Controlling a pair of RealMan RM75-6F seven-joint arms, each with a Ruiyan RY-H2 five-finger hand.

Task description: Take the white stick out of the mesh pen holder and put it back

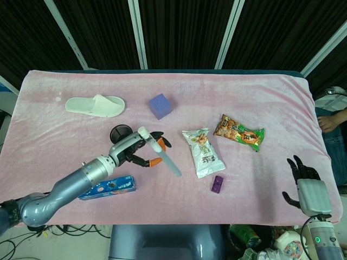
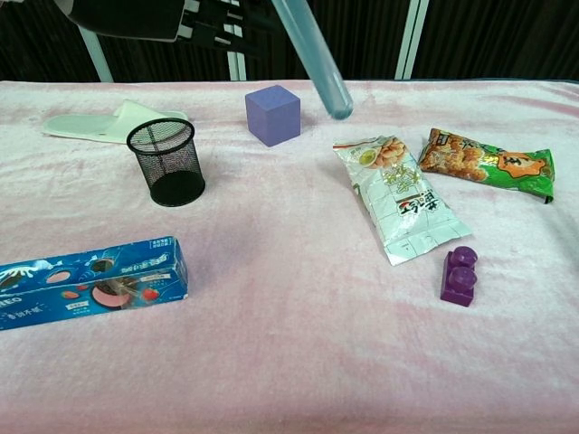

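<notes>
left hand (image 1: pixel 138 151): raised, gripping | right hand (image 1: pixel 310 190): low, fingers apart

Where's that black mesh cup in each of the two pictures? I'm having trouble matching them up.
Head view: the mesh pen holder stands left of centre, just behind the left robot hand.
Chest view: it stands upper left, in front of the white slipper.
Shared landmark: the purple cube, to the holder's right and farther back.
</notes>
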